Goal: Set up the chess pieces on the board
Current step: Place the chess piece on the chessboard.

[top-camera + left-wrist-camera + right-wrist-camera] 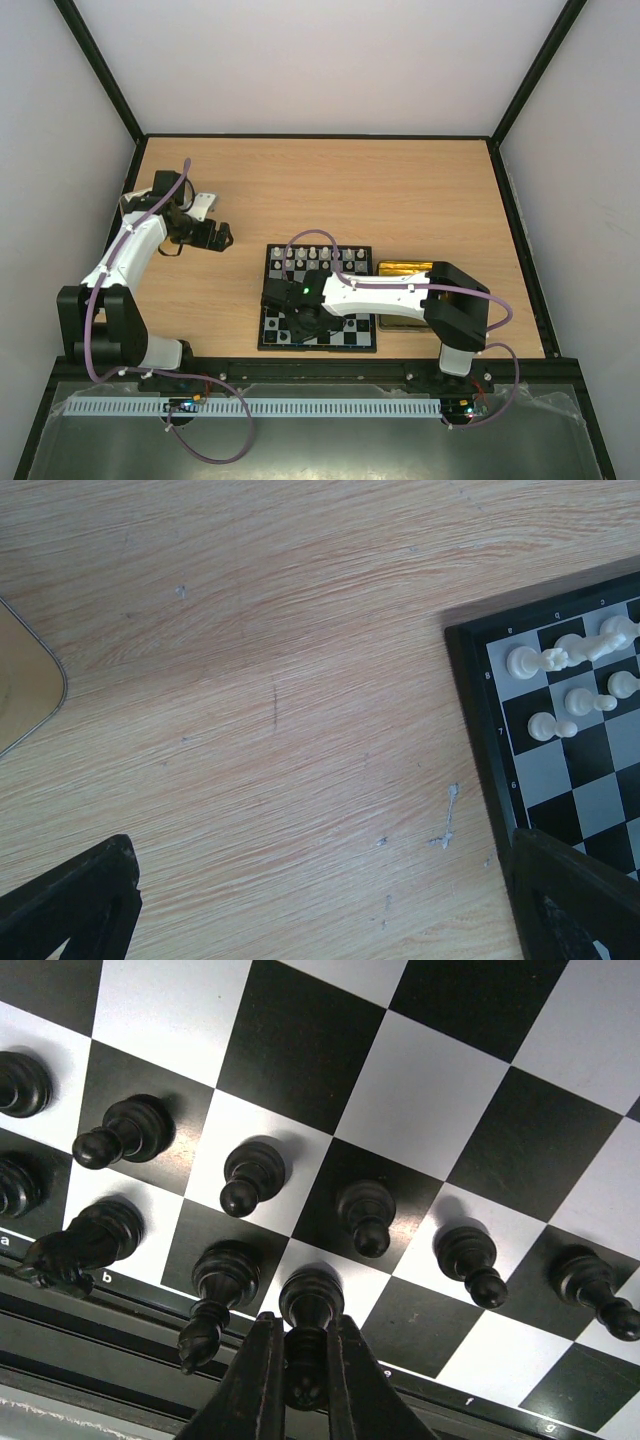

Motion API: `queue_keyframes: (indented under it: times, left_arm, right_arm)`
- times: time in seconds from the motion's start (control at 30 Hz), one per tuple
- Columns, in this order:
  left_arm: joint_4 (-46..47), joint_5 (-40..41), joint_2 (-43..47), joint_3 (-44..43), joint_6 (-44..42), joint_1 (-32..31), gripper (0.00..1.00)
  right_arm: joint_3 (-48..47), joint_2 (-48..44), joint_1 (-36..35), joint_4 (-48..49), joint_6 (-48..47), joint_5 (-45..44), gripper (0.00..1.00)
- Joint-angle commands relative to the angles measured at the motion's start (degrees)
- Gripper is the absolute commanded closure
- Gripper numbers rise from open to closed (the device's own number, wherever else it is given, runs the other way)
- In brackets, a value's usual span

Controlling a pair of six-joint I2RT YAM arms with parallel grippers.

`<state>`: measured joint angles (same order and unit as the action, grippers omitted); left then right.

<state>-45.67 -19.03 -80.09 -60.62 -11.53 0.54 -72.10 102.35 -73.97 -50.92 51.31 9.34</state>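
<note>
Gripping a black piece on the board's edge row, right gripper is needing a straight-up release between neighbours; left gripper is hanging open.

Wooden table carries the board and, just beside it, a gold tin
</note>
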Motion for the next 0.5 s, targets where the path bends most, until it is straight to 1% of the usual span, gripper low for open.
queue_keyframes:
  times: [0.0, 0.2, 0.47]
  left_arm:
    - [0.1, -0.1, 0.9, 0.9, 0.1, -0.2, 0.01]
    - [0.2, 0.0, 0.8, 1.1, 0.2, -0.2, 0.01]
    - [0.3, 0.0, 0.9, 1.0, 0.3, -0.2, 0.01]
  right_arm:
    - [-1.3, 0.5, -0.6, -1.8, -0.5, -0.2, 0.95]
    - [-1.1, 0.1, -0.6, -2.1, -0.2, -0.5, 0.98]
    - [-0.2, -0.7, -0.8, -2.0, 0.3, -0.4, 0.98]
